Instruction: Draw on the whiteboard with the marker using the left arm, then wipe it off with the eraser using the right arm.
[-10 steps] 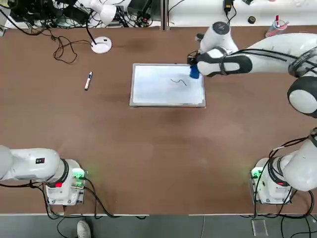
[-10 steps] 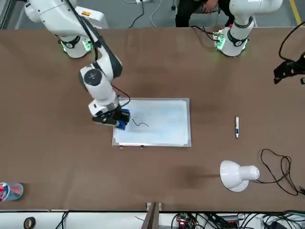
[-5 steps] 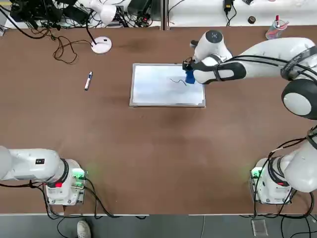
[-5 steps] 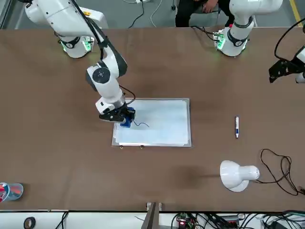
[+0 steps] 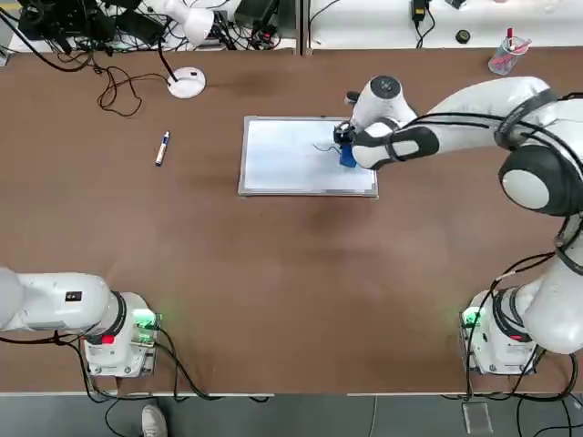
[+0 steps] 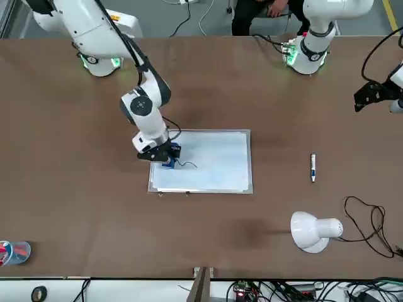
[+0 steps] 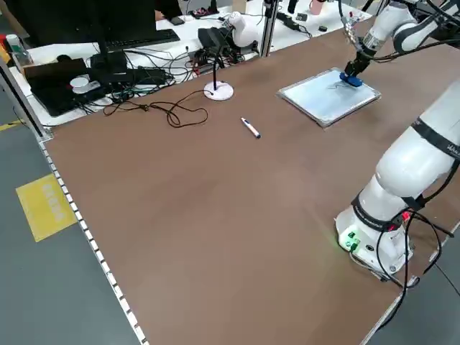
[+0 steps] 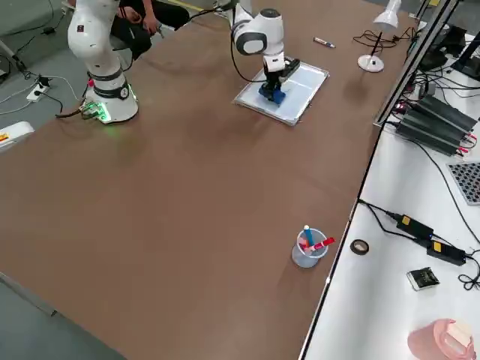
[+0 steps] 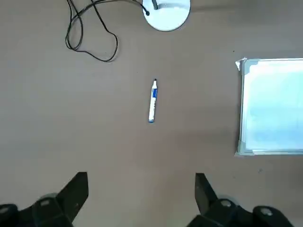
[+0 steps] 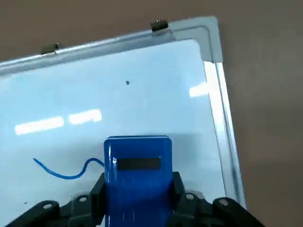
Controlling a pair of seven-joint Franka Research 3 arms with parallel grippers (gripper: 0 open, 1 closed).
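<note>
Nearest to the bases, the left gripper (image 9: 141, 198) hangs high over the bare worktop (image 5: 273, 273) with its fingers spread wide and nothing between them, probably because its drawing part is finished. Further out lies the marker (image 5: 162, 147), alone on the worktop and well apart from the whiteboard (image 5: 291, 159). On the board, the right gripper (image 10: 137, 198) pinches the eraser (image 10: 137, 165) firmly by its two sides, so the flat face can press down. The eraser sits on the board near its right edge, touching one end of the drawn line (image 10: 61, 171), which it seems about to wipe. Beyond the board stands a lamp (image 5: 187, 82).
</note>
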